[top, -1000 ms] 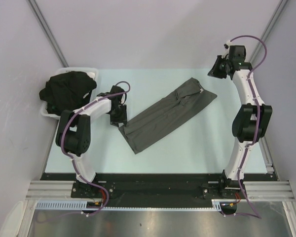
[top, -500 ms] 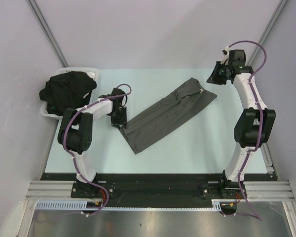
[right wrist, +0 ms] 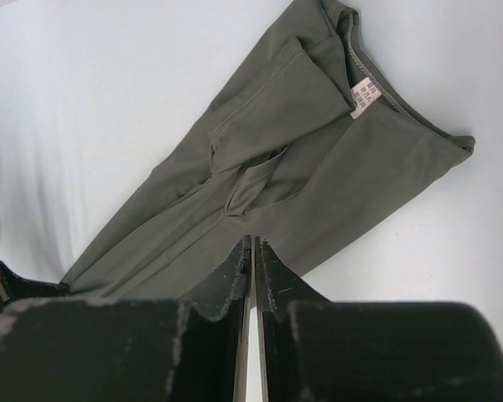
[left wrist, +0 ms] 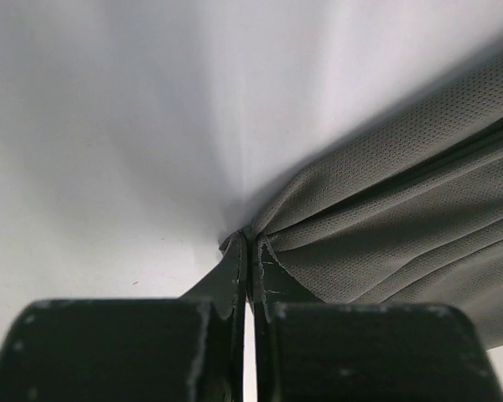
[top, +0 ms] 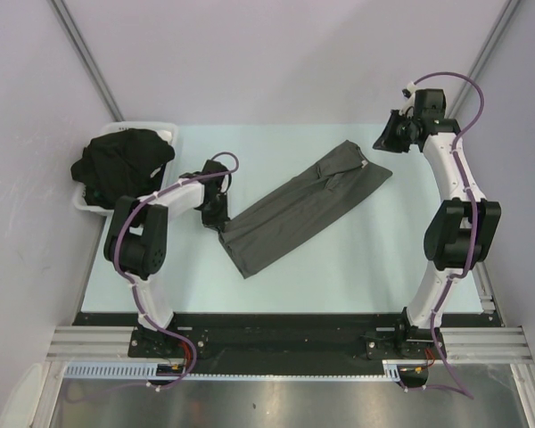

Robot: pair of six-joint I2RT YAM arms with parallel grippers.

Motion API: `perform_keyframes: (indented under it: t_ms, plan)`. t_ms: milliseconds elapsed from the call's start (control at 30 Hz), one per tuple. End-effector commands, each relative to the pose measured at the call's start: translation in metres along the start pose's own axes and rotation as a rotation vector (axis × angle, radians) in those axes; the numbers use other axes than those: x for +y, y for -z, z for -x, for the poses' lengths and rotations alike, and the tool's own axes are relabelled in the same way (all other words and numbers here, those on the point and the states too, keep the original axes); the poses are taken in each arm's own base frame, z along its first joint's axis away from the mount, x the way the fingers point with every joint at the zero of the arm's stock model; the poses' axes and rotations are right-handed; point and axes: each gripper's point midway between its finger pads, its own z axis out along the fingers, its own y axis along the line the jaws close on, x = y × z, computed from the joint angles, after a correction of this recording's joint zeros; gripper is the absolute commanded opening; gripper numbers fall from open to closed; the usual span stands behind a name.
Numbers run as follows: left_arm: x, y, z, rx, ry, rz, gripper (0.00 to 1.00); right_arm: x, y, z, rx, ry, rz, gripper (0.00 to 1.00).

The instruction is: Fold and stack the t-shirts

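The left claw (left wrist: pixel 247 248) has just closed: a second ago its jaws stand apart at the near-left corner of the grey shirt (top: pixel 303 207), and now they meet tightly, with the cloth's corner nipped between the tips in the left wrist view. The arm itself has hardly shifted. The right arm has drawn a little back from the far right corner; the right claw (right wrist: pixel 251 244) hangs there above the desk (top: pixel 357 267), jaws pressed together on nothing, looking down at the shirt's far end.

I judge that this is the start of a fold. With one hem corner gripped, the left arm can lift and carry that end over. The right claw has no hold yet, so the far end is pinned only by its own weight, and the cloth may drag rather than fold cleanly.

The grey shirt lies flat in the middle of the desk, already narrowed into a long strip. Its long axis runs on a diagonal from near left to far right. The collar end, marked by the small white label (right wrist: pixel 365 95), points far right towards the right claw; the hem end points near left, at the left claw.

The black shirts (top: pixel 125 162) sit heaped in the tray (top: pixel 167 128) at the far left, well apart from the grey one and not yet folded
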Motion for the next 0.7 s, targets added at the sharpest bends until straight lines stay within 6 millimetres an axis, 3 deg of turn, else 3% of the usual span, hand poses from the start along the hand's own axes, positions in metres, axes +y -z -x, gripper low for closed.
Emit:
perform_keyframes:
  t_ms: [0,300,433,567,667]
  plan:
    - [-0.012,-0.002,-0.031,0.086,-0.022,-0.029,0.0,0.019,0.025,0.013,-0.058,0.016,0.047,0.09]
    - [-0.025,0.004,-0.049,0.119,-0.073,-0.033,0.0,0.032,0.028,0.005,-0.05,0.005,0.088,0.06]
    - [-0.021,0.005,-0.056,0.129,-0.08,0.004,0.01,0.031,0.028,0.001,-0.044,0.002,0.088,0.09]
    - [-0.012,0.01,-0.045,0.098,-0.082,0.07,0.16,0.03,0.025,-0.003,-0.038,-0.004,0.094,0.1]
    - [-0.003,0.018,-0.031,0.056,-0.085,0.134,0.2,0.029,0.026,-0.003,-0.038,-0.009,0.095,0.09]
